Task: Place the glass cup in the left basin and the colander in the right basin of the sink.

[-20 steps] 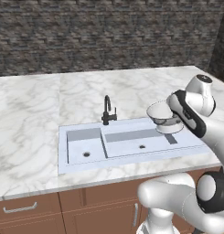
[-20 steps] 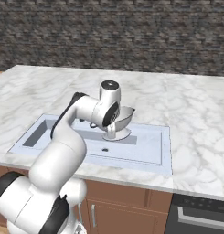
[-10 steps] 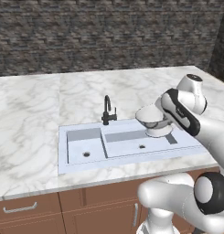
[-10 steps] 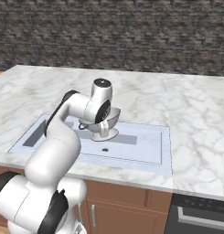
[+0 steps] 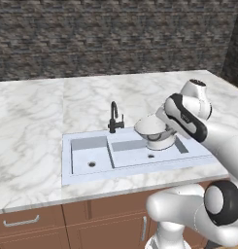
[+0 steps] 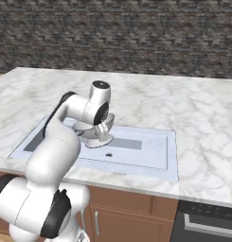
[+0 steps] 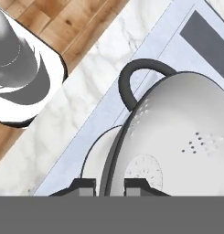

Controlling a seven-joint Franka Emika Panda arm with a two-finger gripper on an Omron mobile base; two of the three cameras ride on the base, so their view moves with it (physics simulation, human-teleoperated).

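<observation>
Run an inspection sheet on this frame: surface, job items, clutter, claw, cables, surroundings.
Surface: marble counter around the sink.
Job's things: colander held above the right basin; left basin holds nothing visible; glass cup partly seen at the left edge, on the counter.
Clutter: nothing seen.
Claw: claw shut on the colander's rim, a finger on each side.
Cables: nothing seen.
Surroundings: black faucet, dark stone wall, wooden cabinets below.
</observation>
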